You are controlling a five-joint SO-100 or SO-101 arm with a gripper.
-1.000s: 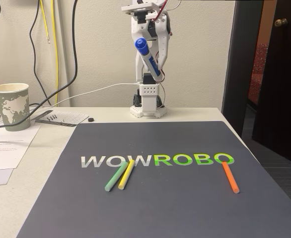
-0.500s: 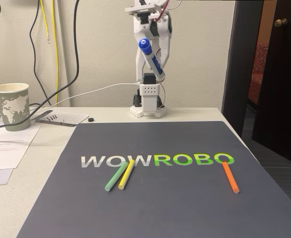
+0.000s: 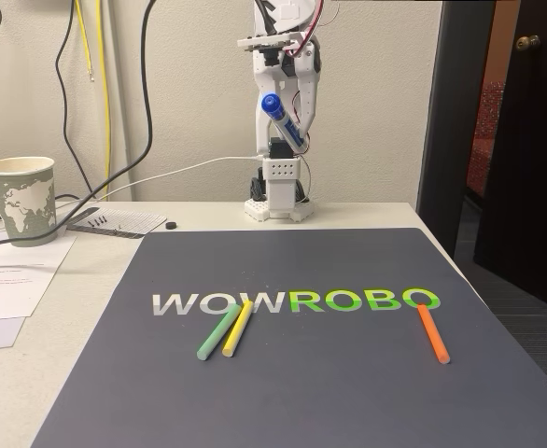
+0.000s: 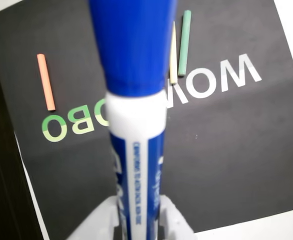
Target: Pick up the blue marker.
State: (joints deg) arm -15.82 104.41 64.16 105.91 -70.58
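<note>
The blue marker [image 3: 283,119], white barrel with a dark blue cap, is held high in the air above the arm's base, cap pointing up and left in the fixed view. My gripper [image 3: 294,133] is shut on its barrel. In the wrist view the blue marker [image 4: 136,125] runs up the middle of the picture, cap at the top, clamped between the white fingers [image 4: 172,220] at the bottom edge by my gripper [image 4: 139,227].
A dark mat [image 3: 311,373] lettered WOWROBO covers the table. On it lie a green stick [image 3: 217,332], a yellow stick [image 3: 238,328] and an orange stick [image 3: 433,333]. A paper cup [image 3: 21,200], papers and cables sit at the left.
The arm has moved only slightly, carrying the marker with it; the marker now sits slightly lower and more upright against the arm.
</note>
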